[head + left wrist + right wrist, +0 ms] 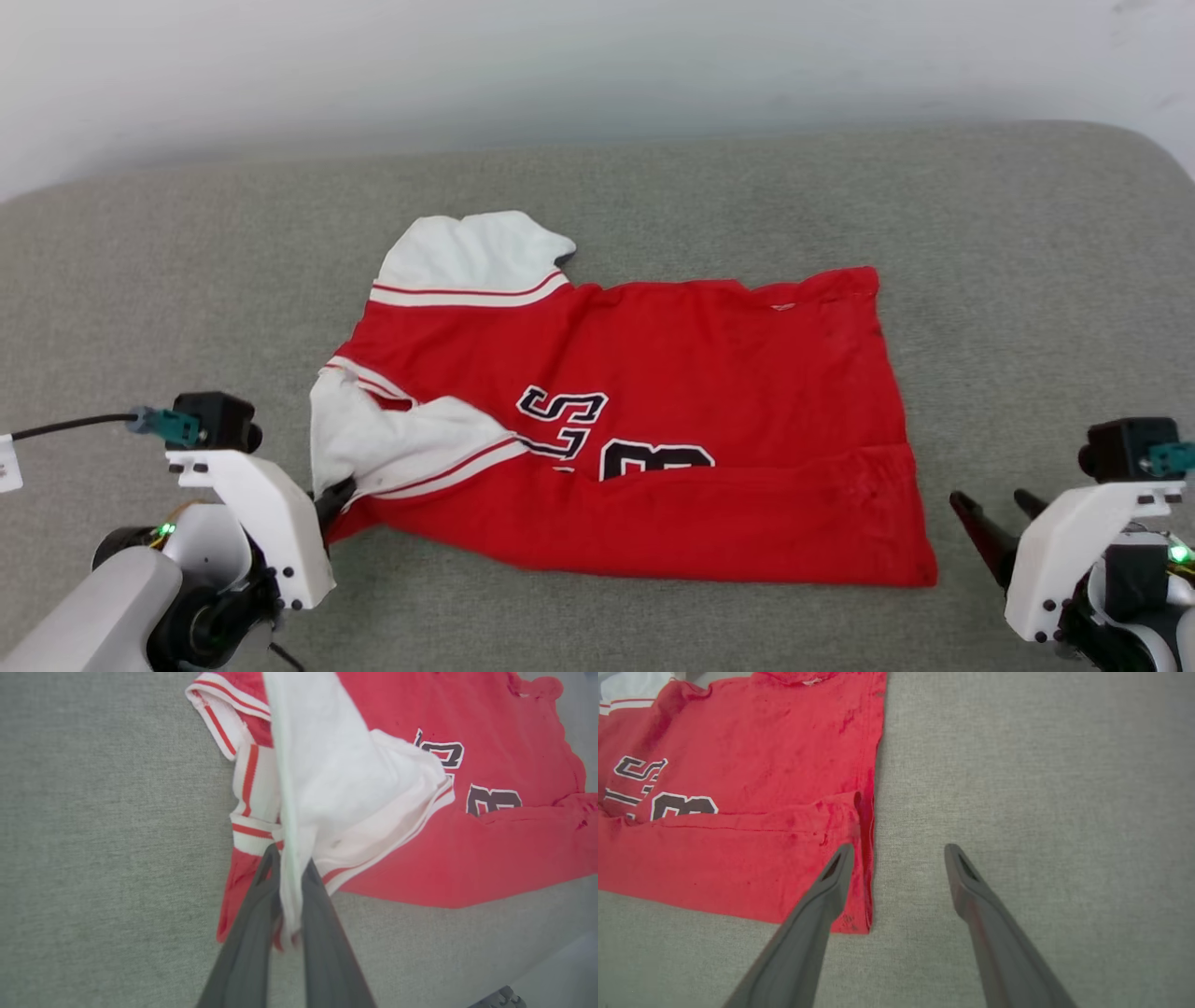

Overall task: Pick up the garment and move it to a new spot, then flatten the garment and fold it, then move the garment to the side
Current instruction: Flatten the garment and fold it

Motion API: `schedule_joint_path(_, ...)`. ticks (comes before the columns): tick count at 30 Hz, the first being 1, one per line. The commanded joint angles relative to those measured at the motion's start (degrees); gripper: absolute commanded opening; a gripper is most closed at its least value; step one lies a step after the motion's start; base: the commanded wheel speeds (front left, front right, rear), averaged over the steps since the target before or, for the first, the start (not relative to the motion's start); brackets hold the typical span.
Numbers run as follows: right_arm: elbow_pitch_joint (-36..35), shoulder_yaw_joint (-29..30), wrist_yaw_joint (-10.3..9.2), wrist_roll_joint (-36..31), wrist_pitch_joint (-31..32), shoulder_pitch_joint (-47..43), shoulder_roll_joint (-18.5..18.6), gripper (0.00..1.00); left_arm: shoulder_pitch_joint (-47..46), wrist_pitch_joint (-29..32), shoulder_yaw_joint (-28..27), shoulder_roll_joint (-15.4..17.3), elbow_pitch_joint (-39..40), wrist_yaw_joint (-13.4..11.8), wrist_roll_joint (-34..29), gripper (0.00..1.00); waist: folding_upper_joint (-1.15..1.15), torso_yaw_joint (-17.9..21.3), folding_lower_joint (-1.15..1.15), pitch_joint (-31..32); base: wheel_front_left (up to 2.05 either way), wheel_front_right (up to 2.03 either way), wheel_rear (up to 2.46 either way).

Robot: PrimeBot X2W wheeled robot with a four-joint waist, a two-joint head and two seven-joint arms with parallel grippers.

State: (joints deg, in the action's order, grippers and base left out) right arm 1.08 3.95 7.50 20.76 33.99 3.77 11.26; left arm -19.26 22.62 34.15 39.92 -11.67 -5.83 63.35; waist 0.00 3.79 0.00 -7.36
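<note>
Left end effector (336, 495) pinches, in head view, the near white sleeve (392, 439) of the red jersey-style shirt (700, 373) stretched left-to-right on the grey fabric surface (140, 280); its wrist view shows fingers (252, 914) clamped on cloth. Right wrist view: right end effector (899, 849) open, empty, beside the hem (873, 765).

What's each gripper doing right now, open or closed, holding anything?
Left gripper: closed on the garment, pinching its white sleeve.
Right gripper: open, holding nothing, beside the garment's edge.
</note>
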Motion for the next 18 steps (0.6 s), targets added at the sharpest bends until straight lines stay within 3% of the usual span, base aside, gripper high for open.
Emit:
schedule_joint_path(1,0.9,-0.4,-0.03,0.2,3.3,1.4,0.5,1.0,-1.1,-0.5,-0.1,0.3,1.3,-0.5,-0.7,0.0,0.0,-1.1,0.0,-1.2,0.0,0.0,0.0)
schedule_joint_path(12,13.0,-6.0,-0.01,2.5,12.5,5.9,-2.2,1.0,-1.7,-1.8,0.6,-0.4,6.2,-1.3,-2.7,0.0,0.0,-4.3,0.0,-4.6,0.0,0.0,0.0)
schedule_joint_path(13,13.9,-6.3,-0.01,2.8,12.8,5.9,-2.5,0.35,-1.4,-1.9,0.6,-0.5,6.3,-1.5,-2.7,0.0,0.0,-4.4,0.0,-4.6,0.0,0.0,0.0)
schedule_joint_path(14,14.5,-6.7,-0.01,2.9,12.8,6.1,-2.5,0.0,-1.1,-2.0,0.6,-0.6,6.4,-1.7,-2.6,0.0,0.0,-4.5,0.0,-4.6,0.0,0.0,0.0)
schedule_joint_path(18,15.2,-6.8,0.04,3.2,12.0,7.0,-1.6,0.0,-0.4,-2.3,0.6,-0.7,6.4,-2.2,-2.6,0.0,0.0,-4.5,0.0,-4.0,0.0,0.0,0.0)
